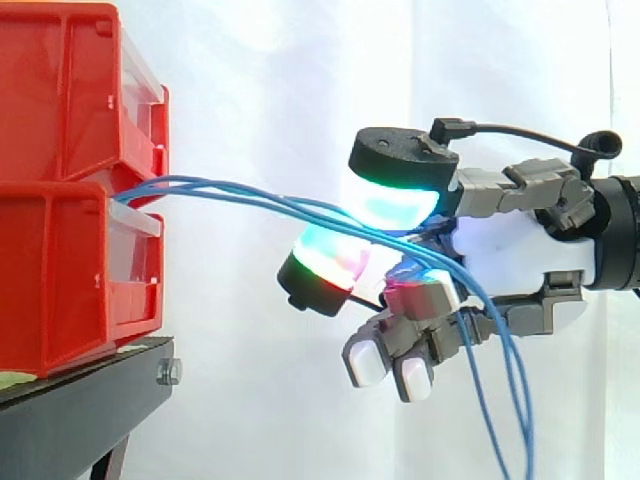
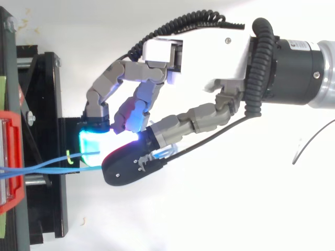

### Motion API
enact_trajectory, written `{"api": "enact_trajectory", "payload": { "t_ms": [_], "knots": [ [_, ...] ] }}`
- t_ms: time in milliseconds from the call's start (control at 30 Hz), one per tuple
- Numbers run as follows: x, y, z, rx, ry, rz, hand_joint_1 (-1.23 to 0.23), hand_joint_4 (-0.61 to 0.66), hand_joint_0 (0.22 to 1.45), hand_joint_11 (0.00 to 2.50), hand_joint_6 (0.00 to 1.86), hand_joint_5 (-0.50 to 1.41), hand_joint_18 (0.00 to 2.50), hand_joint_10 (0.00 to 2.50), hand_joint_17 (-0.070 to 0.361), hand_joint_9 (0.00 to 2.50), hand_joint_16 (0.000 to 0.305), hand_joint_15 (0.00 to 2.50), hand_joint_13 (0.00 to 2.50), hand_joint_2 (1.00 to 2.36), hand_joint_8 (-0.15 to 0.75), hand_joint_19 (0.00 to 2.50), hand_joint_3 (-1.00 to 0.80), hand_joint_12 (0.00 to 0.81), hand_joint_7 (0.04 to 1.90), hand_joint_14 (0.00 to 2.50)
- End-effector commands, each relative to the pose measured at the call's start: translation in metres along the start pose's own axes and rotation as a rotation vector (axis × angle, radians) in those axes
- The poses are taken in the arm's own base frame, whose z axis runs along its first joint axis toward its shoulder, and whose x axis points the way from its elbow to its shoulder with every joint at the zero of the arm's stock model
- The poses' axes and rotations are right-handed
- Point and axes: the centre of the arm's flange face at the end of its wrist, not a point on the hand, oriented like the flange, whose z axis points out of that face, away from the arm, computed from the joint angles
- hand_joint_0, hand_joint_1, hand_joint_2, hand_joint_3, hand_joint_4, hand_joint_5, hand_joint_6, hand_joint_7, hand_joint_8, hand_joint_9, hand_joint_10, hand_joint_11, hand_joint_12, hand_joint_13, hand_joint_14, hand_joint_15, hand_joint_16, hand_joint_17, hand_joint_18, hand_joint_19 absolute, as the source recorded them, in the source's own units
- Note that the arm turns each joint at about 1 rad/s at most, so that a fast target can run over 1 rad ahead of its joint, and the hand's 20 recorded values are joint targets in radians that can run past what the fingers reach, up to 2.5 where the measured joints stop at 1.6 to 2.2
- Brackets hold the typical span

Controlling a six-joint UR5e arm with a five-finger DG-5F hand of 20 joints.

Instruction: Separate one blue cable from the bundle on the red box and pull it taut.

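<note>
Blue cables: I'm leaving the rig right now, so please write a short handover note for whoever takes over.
Hand: shut on the blue cables, which are pinched between its glowing pads, out to the side of the red bins.
Cables: several strands leave the gap between the stacked bins, run almost straight to the hand with a slight bow, then hang loose below it.
Done: the bundle is gripped and held out away from the bins.
Left: more than one strand runs into the grip, so single out one cable and pull it taut.
</note>
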Motion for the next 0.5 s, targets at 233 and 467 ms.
{"api": "enact_trajectory", "payload": {
  "t_ms": [233,467],
  "knots": [
    [0.0014,0.0012,-0.0003,0.001,0.0,0.0,-0.81,0.06,0.62,0.19,0.93,-0.07,0.95,0.01,0.123,0.85,0.055,0.08,0.77,1.01,0.341,0.43,-0.1,0.381,0.91,0.0],
    [-0.0017,-0.0012,-0.0008,0.008,-0.003,0.002,-0.82,0.06,0.62,0.08,0.92,-0.07,0.87,0.0,0.126,0.68,0.056,0.07,0.68,1.01,0.302,0.42,-0.11,0.383,0.92,0.0]
  ]
}}
